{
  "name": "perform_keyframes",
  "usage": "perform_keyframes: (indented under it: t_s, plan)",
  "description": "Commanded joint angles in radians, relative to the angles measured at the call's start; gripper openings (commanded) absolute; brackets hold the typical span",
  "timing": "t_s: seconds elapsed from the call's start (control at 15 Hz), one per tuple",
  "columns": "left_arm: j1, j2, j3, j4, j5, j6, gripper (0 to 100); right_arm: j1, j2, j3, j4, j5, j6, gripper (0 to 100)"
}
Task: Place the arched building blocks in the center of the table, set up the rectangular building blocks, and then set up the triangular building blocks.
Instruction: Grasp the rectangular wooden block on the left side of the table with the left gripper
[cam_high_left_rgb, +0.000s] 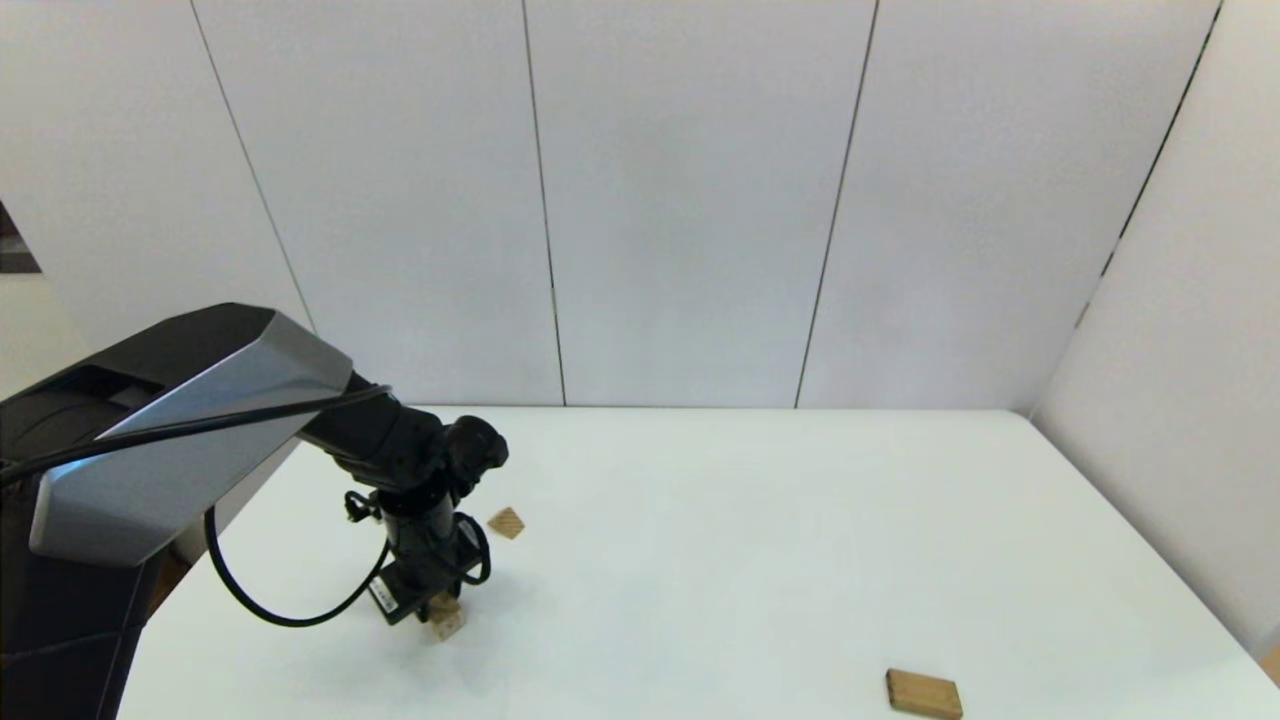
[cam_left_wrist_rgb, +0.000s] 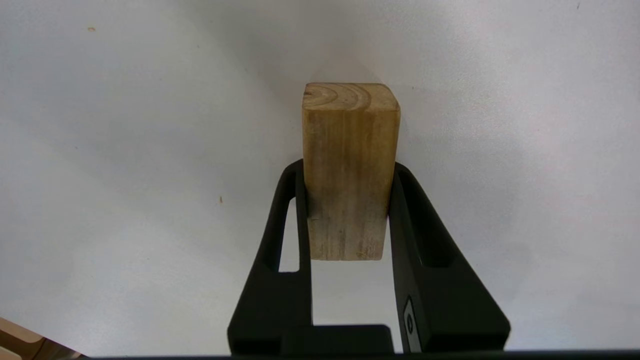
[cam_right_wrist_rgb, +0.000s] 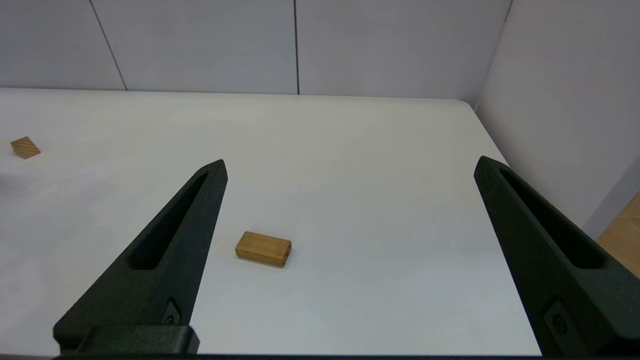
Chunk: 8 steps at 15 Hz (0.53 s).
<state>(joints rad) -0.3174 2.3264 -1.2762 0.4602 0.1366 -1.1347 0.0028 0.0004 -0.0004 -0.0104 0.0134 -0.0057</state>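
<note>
The left claw (cam_left_wrist_rgb: 345, 200) grips the arched building block (cam_left_wrist_rgb: 350, 170) on the desk (cam_high_left_rgb: 760, 560) near the triangular block (cam_high_left_rgb: 506, 522); carriage to desk centre appears next, right claw (cam_right_wrist_rgb: 350, 200) gaping idle.

a lab test booth: bare white table (cam_high_left_rgb: 760, 520), plain white panel walls (cam_high_left_rgb: 690, 200)

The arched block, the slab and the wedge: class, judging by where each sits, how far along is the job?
Nothing looks finished. In hand: the left gripper is shut on the arched block, low over the table's left side, not its center. Left to do: the rectangular slab lies flat near the front right edge and the triangular wedge sits beyond the left arm, both untouched. The right gripper hangs open above the table.
</note>
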Motion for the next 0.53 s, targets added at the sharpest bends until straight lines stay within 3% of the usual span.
perform_keyframes:
  t_s: [0.07,0.53]
  plan:
    - [0.0,-0.004,0.0,0.002,0.001,-0.007,0,0.0,0.0,0.0,0.0,0.0,0.0,100]
    - [-0.023,-0.094,0.001,0.002,-0.003,0.036,0,0.0,0.0,-0.001,0.0,0.0,0.0,100]
